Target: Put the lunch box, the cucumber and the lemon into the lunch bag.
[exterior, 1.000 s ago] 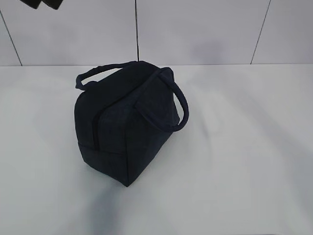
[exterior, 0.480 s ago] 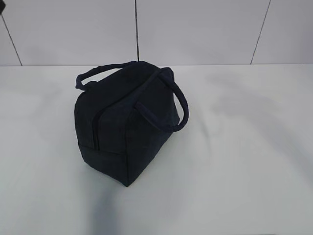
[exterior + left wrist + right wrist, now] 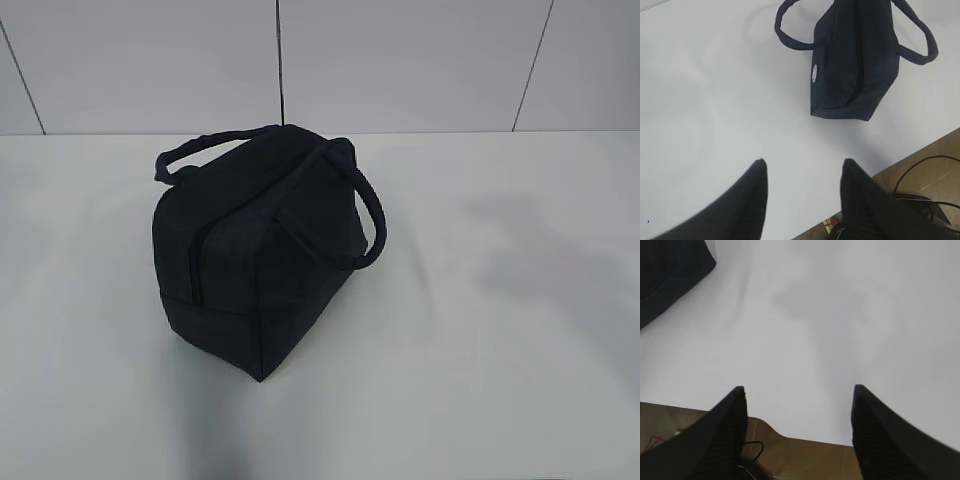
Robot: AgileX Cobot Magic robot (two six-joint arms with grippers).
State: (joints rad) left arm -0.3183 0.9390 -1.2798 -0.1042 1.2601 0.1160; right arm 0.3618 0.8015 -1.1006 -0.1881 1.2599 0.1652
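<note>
The dark navy lunch bag (image 3: 255, 245) stands on the white table, left of centre, its top zipper closed and its two loop handles up. It also shows in the left wrist view (image 3: 855, 55) and as a corner in the right wrist view (image 3: 665, 275). My left gripper (image 3: 802, 170) is open and empty, high above the table near its front edge. My right gripper (image 3: 797, 395) is open and empty above the table's edge. Neither gripper shows in the exterior view. The lunch box, cucumber and lemon are out of view.
The white table (image 3: 500, 330) spreads around the bag. A grey panelled wall (image 3: 400, 60) stands behind it. Beyond the table's edge lie a brown floor with black cables (image 3: 925, 180) and a cable on brown boards (image 3: 755, 447).
A dark gripper at the exterior view's top left corner has moved left and out of frame. The bag has not moved.
</note>
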